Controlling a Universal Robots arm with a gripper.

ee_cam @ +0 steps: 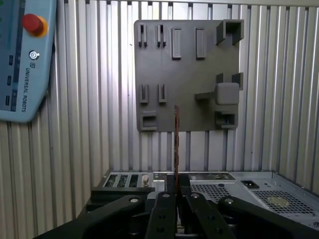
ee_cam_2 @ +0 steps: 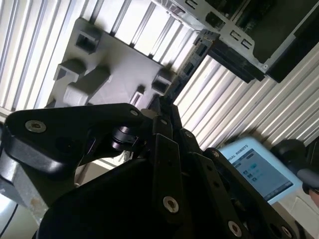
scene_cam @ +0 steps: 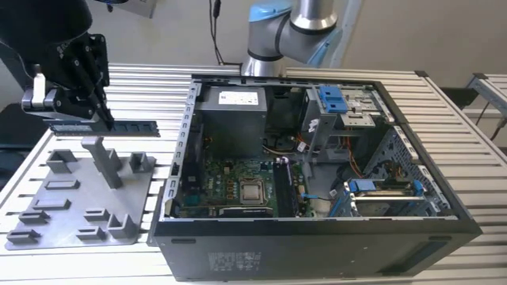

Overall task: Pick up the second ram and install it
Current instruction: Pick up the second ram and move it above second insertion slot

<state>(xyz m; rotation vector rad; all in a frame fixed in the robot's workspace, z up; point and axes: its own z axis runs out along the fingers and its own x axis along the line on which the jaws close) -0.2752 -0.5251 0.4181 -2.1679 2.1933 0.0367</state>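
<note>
The black two-fingered gripper [scene_cam: 97, 116] is clenched on the second ram [scene_cam: 123, 127], a long, thin, flat dark memory stick, holding it level just above the tall grey plastic post [scene_cam: 103, 160] of the flat grey slotted holder plate [scene_cam: 71, 205]. In the first wrist view the stick [ee_cam: 176, 144] shows edge-on between the fingers [ee_cam: 162, 209]. The open black metal computer case [scene_cam: 317, 243], beside the plate, contains a wide green motherboard [scene_cam: 225, 178] with a square silver chip [scene_cam: 253, 192].
</note>
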